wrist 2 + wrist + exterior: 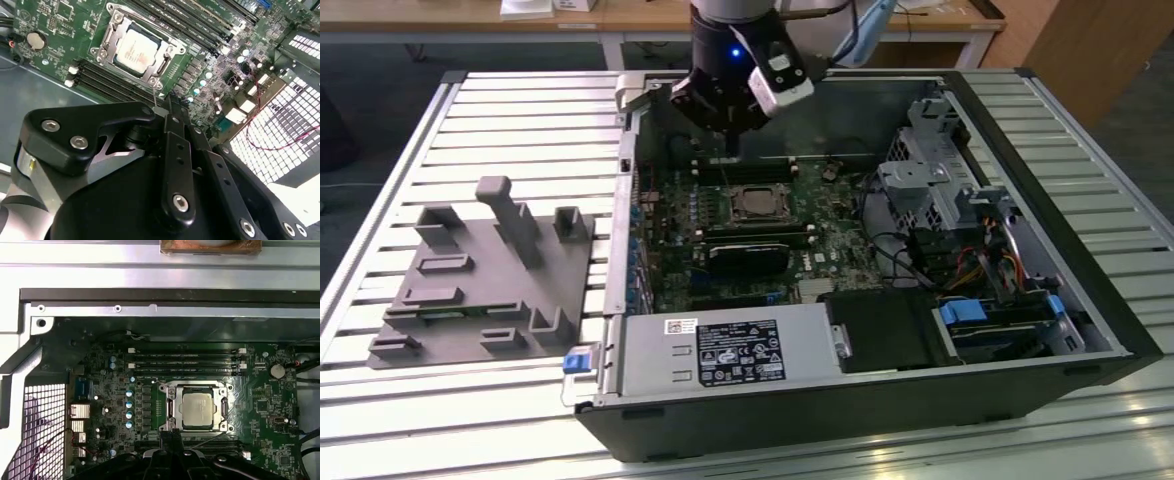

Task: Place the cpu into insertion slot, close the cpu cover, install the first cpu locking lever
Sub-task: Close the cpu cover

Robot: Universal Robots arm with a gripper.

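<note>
Black two-fingered pincer [727,157], exterior view: hangs inside the open black computer case [1067,300], just above the edge of the small square insertion slot [732,212] in the green motherboard [834,255]. Dull silver-grey square cpu [755,203] sits in the slot.

Second wrist view: pincer [167,108] fingers pressed together, nothing bulky between them, tips just beside the slot's corner. Thin silvery cpu cover [168,59] frame lies flat around the cpu [136,50]. Thin wire lever [154,95] runs from the slot to the tips; possibly pinched, cannot confirm.

First wrist view: pincer [172,433] tips at the slot's edge. Cover [171,407] down over cpu [198,409].
</note>
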